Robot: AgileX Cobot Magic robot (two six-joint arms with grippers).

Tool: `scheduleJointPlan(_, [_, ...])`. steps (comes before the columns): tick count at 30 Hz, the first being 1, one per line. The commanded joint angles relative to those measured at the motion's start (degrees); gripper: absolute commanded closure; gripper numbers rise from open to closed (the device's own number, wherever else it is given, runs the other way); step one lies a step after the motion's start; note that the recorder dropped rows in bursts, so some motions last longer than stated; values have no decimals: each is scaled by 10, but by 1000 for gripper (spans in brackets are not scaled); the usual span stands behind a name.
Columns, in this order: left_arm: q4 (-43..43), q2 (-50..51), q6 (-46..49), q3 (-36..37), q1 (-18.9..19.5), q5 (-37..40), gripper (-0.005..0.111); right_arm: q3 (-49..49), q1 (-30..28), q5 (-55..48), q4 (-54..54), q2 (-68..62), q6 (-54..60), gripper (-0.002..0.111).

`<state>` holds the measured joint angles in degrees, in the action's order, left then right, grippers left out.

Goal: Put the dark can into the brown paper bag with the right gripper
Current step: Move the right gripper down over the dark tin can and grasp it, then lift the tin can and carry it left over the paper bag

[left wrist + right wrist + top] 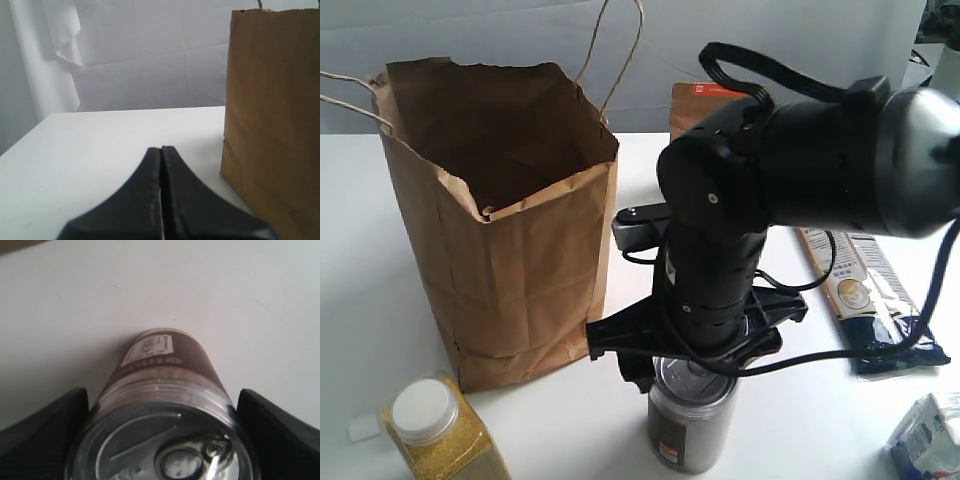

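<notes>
The dark can [692,420] stands upright on the white table just in front of the brown paper bag's [505,240] right corner. My right gripper [692,385] comes down over it from above, one black finger pressed against each side near the lid. In the right wrist view the can [165,390] with its silver pull-tab lid fills the space between the fingers [55,425] of the right gripper [162,440]. The bag stands open at the top. My left gripper [161,150] is shut and empty, raised well above the table beside the bag [272,125].
A yellow-grain jar with white cap [440,430] stands at the front left. A long noodle packet [865,300] lies at the right, a white-blue pack [930,440] at the front right, and a brown pouch [705,100] behind the arm.
</notes>
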<state>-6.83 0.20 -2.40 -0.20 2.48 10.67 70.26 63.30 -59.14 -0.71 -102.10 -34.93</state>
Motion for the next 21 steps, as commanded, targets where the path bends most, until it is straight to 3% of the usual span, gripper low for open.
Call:
scheduleJointPlan(1, [-2,-2,-2,2,-3,-3,107,-4,16,-2,-31,48,-7,108])
scheduleJointPlan(11, [-2,-2,-2,2,-3,-3,107,-4,79,22,-214,182,-106,108])
scheduleJointPlan(21, [-2,-2,-2,2,-3,-3,107,-4,101,164,-291,251,-136,108])
